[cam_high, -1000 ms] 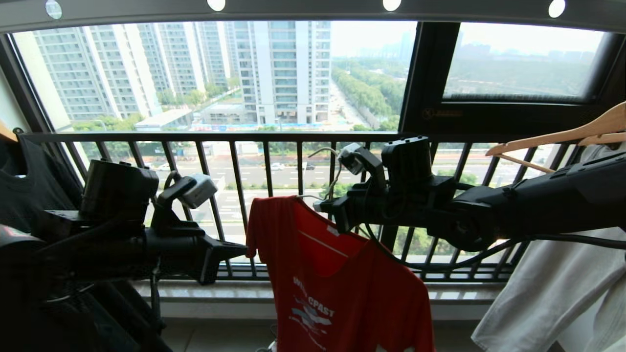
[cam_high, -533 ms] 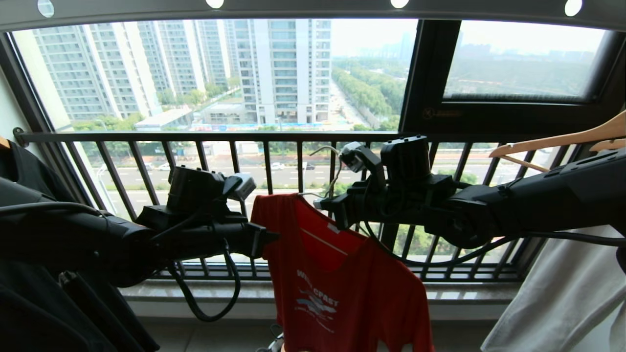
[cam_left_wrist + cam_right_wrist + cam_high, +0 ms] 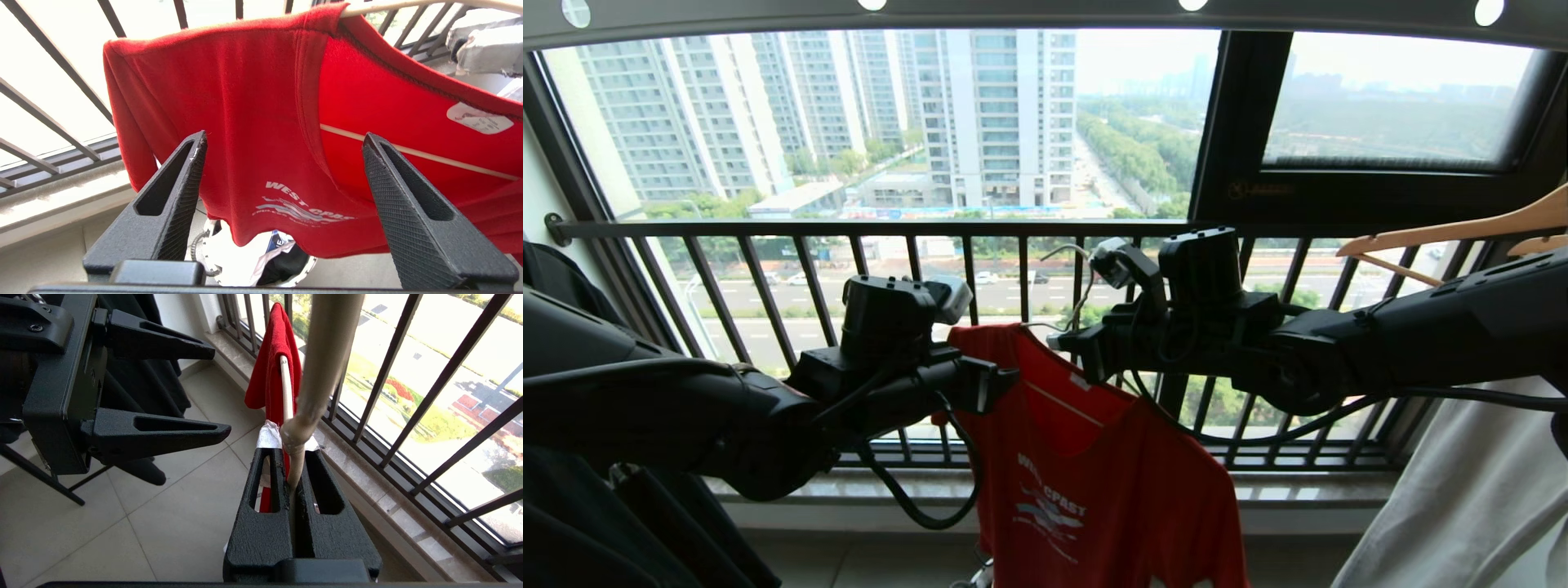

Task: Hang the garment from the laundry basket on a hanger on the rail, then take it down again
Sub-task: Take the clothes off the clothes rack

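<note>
At the left of the head view, your left gripper [image 3: 996, 384] had swung in from the lower left over the last second and stood against the near shoulder of the red T-shirt [image 3: 1086, 465]. It had been pinched shut a second earlier; at this moment its two fingers [image 3: 179, 179] were spread wide, framing the shoulder and chest print in the left wrist view without touching cloth. Below them in that view the white rim of the laundry basket [image 3: 304, 267] showed on the floor under the shirt's hem.

At centre frame, the T-shirt hung draped on the white wire hanger [image 3: 286, 392], one shoulder seated on the wire, the far side sagging lower toward the right. The hanger's hook rose just above your right gripper [image 3: 1066, 341], free of any support.

Right of centre, that gripper had not moved: its jaws were clamped on the hanger's neck, holding shirt and hanger in mid-air in front of the black window railing [image 3: 882, 230]. The grey rail [image 3: 1045, 15] ran across the top edge, well above the hook.

My reading: with the left pincer opened beside the shoulder, you were set to grasp and straighten the shirt, and hanging on the rail was not yet done.
</note>
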Controlling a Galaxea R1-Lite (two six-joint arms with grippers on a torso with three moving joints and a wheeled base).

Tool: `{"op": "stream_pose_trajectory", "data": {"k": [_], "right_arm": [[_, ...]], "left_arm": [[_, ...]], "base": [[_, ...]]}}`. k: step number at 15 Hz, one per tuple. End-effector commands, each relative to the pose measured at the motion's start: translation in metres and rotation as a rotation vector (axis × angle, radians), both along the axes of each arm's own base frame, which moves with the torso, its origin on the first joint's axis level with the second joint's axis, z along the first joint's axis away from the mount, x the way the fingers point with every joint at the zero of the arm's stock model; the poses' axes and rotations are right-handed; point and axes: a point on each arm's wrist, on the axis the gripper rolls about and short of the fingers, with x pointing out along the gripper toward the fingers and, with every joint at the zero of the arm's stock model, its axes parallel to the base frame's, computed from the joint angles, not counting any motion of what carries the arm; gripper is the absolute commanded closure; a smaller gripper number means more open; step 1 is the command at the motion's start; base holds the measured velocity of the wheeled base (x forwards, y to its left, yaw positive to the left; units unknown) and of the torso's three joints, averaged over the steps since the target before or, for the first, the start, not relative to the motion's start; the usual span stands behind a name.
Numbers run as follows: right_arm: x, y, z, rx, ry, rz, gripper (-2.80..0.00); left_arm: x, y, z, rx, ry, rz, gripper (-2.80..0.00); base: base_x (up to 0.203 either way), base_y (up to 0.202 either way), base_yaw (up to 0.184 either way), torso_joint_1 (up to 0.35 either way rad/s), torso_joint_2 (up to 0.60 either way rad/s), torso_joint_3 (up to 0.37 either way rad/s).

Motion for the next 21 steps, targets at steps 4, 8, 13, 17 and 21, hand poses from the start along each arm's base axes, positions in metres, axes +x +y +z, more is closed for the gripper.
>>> {"op": "stream_pose_trajectory", "data": {"k": [4,8,13,17,21], "right_arm": [[-0.004,-0.002,0.005,0.006,-0.011,0.005,0.0],[-0.01,-0.005,0.013,0.013,-0.022,0.01,0.0],[-0.01,-0.004,0.014,0.014,-0.022,0.011,0.0],[-0.01,-0.004,0.013,0.013,-0.021,0.011,0.0],[-0.011,-0.003,0.013,0.013,-0.021,0.016,0.0]], "left_arm": [[0.017,-0.007,-0.018,-0.003,-0.062,0.068,-2.8],[0.02,-0.008,-0.02,0.005,-0.076,0.093,-2.8],[0.022,-0.006,-0.016,-0.011,-0.112,0.117,-2.8],[0.016,-0.007,-0.012,-0.027,-0.115,0.099,-2.8],[0.014,-0.008,-0.011,-0.036,-0.115,0.095,-2.8]], "base": [[0.0,0.0,0.0,0.0,0.0,0.0],[0.0,0.0,0.0,0.0,0.0,0.0],[0.0,0.0,0.0,0.0,0.0,0.0],[0.0,0.0,0.0,0.0,0.0,0.0],[0.0,0.0,0.0,0.0,0.0,0.0]]}}
